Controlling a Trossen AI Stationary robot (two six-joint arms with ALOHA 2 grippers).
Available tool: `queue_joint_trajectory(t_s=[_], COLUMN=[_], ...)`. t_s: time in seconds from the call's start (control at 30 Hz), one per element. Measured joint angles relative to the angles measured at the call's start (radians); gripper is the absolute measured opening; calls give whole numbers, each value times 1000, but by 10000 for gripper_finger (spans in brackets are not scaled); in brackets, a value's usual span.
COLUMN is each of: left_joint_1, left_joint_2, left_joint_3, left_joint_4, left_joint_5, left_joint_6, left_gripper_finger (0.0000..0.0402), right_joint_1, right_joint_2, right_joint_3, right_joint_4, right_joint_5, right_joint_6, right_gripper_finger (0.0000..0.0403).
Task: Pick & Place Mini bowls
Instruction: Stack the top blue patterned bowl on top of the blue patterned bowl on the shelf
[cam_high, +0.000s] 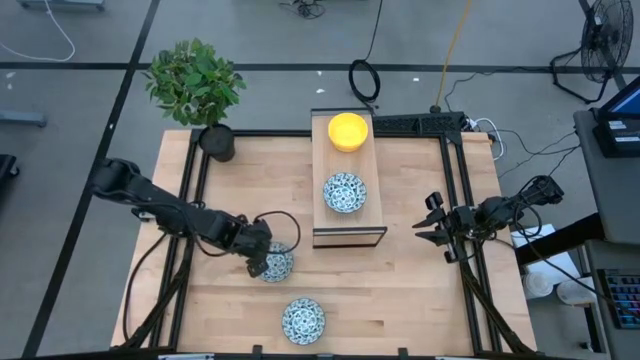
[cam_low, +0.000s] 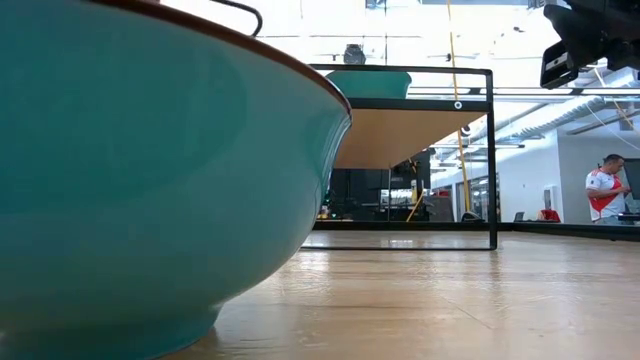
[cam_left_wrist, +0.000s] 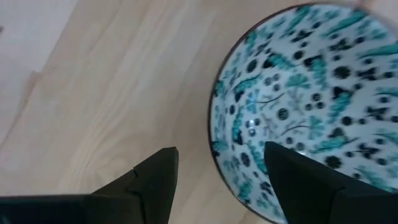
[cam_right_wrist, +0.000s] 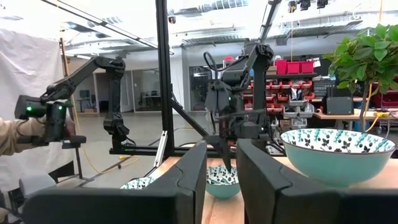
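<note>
Left gripper (cam_high: 268, 262) hangs open over the left rim of a patterned bowl (cam_high: 279, 264) on the table's (cam_high: 420, 300) left-centre, one finger inside, one outside; close off-centre and the bowl tips or skids; right gripper (cam_high: 432, 232) waits right, narrowly parted, empty.

Grey floor (cam_high: 80, 40), red bins (cam_right_wrist: 297, 66)

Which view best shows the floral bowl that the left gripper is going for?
The left wrist view: the floral bowl fills its right part, rim between the open left gripper fingers. The high view shows it partly covered, the right wrist view small and distant; in the low view I cannot identify it.
</note>
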Motion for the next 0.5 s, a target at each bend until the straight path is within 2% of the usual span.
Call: queue_joint_trajectory(t_s=[0.5], left_joint_1=[13], left_joint_2=[23], left_joint_3=[0], left_joint_4=[-27], left_joint_5=[19], left_joint_6=[-32], left_gripper_finger=[241], right_joint_1=[0], right_joint_2=[0], right_joint_3=[0], right_joint_4=[0], right_joint_5=[0], right_joint_6=[-12], right_gripper_finger=[75])
